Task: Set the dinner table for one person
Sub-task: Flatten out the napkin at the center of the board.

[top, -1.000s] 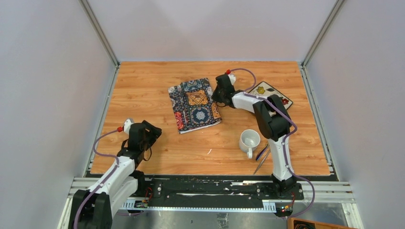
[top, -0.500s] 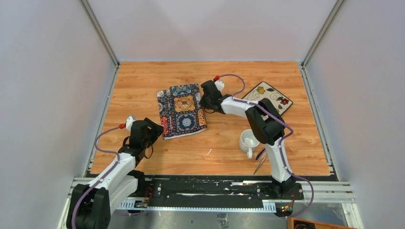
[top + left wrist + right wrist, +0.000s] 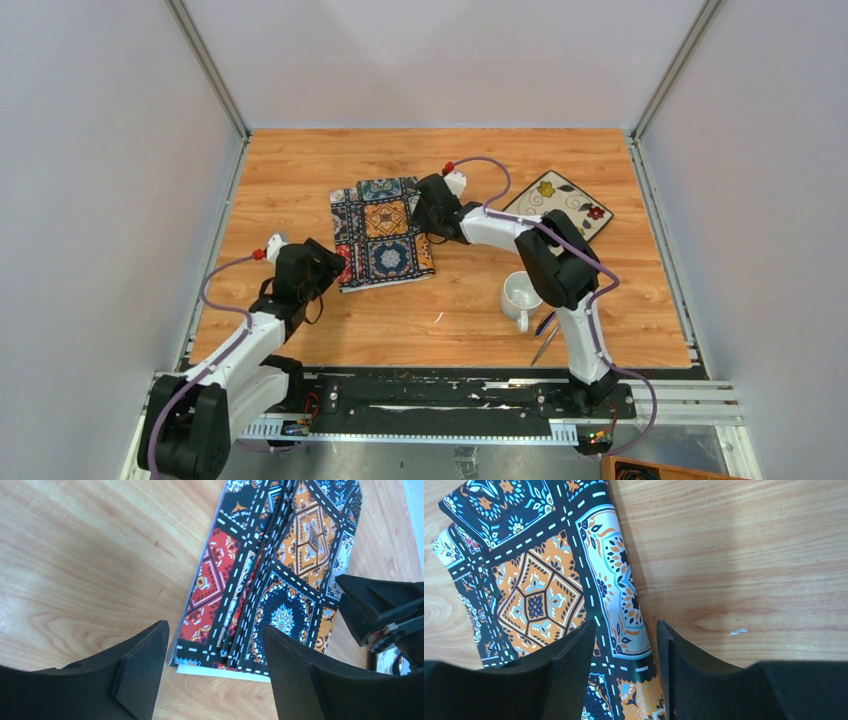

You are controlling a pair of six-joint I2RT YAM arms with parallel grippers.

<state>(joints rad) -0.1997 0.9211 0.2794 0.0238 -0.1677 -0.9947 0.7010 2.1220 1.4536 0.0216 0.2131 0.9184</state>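
A folded cloth placemat (image 3: 380,232) with a colourful tile pattern lies flat on the wooden dinner table (image 3: 300,170), left of centre. My right gripper (image 3: 425,215) hovers at the placemat's right edge. In the right wrist view its jaws (image 3: 626,627) stand open, with the placemat (image 3: 539,590) edge lying between them and gripped by neither. My left gripper (image 3: 325,262) is open just short of the placemat's near-left corner. In the left wrist view the left gripper (image 3: 215,630) frames the folded layers of the placemat (image 3: 280,555), apart from them.
A patterned square plate (image 3: 560,200) lies at the back right. A white mug (image 3: 522,293) stands in front of the right arm, with cutlery (image 3: 548,338) beside it near the front edge. The right gripper (image 3: 380,610) shows at the right of the left wrist view.
The right gripper dragged the placemat to the left, then opened and let go of its edge. The left gripper moved forward toward the placemat's near-left corner.
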